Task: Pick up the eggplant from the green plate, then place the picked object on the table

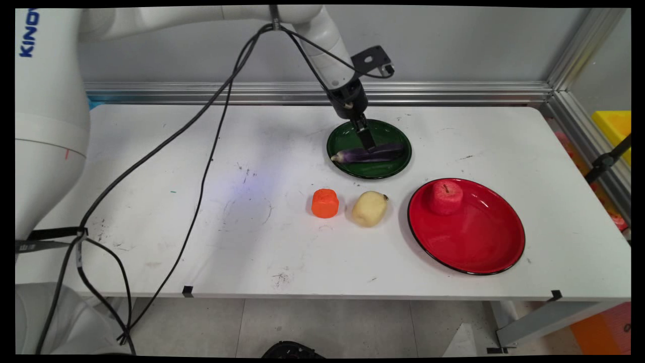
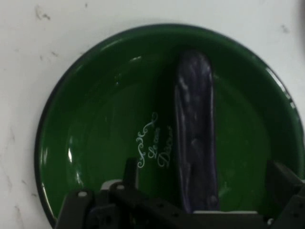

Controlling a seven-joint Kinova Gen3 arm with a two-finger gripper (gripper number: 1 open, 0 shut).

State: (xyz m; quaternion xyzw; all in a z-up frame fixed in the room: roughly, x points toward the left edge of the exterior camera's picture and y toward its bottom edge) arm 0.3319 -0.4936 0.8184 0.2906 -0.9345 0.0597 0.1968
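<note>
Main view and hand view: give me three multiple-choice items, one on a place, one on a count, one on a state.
1. Where does the eggplant lie?
A. on the green plate
B. on the red plate
C. on the bare table

2. How many plates are there?
A. one
B. two
C. three

3. The gripper is:
A. open
B. shut on the potato
C. shut on the apple

Key: 1 A, it lies across the green dish; 2 B, green and red; 3 A, the hand view shows fingers apart either side of the eggplant.

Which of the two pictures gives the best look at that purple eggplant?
The hand view: the eggplant fills the frame on the green plate, though its lower end is hidden behind the hand. The main view shows the eggplant whole but small, partly crossed by a finger.
</note>
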